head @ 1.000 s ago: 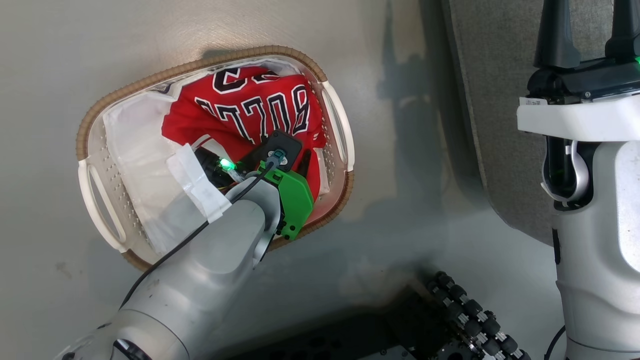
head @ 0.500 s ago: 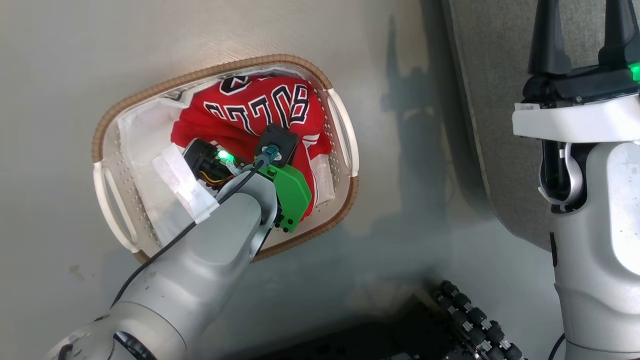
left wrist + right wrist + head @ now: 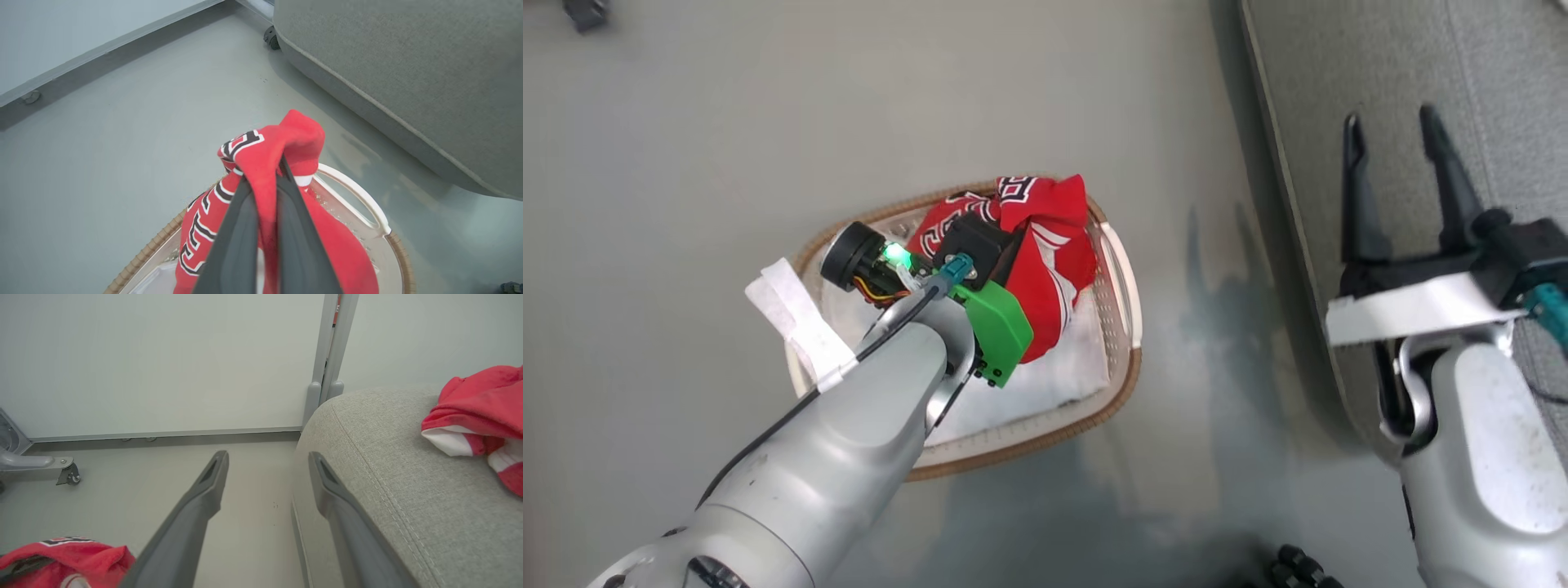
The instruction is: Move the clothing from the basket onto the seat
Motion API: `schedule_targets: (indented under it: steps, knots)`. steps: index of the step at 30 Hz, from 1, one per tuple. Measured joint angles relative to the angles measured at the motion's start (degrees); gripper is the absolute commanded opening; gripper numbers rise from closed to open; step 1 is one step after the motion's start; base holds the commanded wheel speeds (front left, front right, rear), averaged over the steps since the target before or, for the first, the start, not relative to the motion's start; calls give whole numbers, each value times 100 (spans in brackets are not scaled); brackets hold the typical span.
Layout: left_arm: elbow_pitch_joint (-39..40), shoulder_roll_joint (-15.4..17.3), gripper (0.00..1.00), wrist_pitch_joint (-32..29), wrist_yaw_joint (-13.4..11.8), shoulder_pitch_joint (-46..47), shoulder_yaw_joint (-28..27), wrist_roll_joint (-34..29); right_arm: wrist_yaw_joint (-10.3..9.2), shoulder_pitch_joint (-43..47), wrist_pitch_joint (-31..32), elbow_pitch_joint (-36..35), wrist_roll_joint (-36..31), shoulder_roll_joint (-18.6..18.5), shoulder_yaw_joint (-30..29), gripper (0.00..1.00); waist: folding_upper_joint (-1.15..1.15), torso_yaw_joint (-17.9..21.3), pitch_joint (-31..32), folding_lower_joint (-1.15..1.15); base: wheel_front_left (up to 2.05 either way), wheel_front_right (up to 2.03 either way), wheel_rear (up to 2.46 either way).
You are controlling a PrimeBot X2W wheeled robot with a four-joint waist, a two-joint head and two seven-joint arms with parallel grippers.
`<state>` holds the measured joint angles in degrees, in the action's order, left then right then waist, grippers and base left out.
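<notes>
Grey floor (image 3: 670, 204) — jersey (image 3: 300, 136), lettering (image 3: 199, 228) illegible

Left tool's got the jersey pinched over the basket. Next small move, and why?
Probably raise the left tool straight up a little: it is shut on the red jersey, whose lower part hangs inside the basket. Lifting clear first should avoid dragging the basket toward the seat.

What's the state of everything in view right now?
left gripper, shut on the jersey, raised over the basket
right gripper, open, empty, by the seat edge
jersey, bunched, pinched at a fold, lower part hanging into the basket
basket, upright on the floor
white cloth, lying in the basket
second garment, crumpled on the seat
seat, bearing the second garment
</notes>
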<state>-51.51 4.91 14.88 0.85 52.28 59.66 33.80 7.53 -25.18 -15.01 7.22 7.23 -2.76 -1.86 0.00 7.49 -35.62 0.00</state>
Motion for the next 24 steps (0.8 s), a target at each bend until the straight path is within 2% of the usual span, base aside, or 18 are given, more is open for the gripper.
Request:
schedule_targets:
  steps: [6, 15, 20, 24]
  knots:
    - [894, 341, 0, 14, 98, -310, -67, -231, 0, 660, 0, 312, 94, 1, 123, 100, 0, -199, 853, 0, 0, 0, 0]
    - [1719, 709, 0, -74, 225, -408, -23, -322, 0, 1369, 0, 668, 190, 1, 447, 100, 0, -406, 2189, -1, 0, 0, 0]
    - [2163, 900, 0, -341, 308, -275, -109, -177, 0, 1611, 1, 784, 247, 0, 630, 100, 0, -478, 2870, -1, 0, 0, 0]
    - [2579, 1067, 0, -584, 379, -38, -409, 190, 0, 1623, 1, 826, 291, -1, 734, 100, 0, -516, 3320, -1, 0, 0, 0]
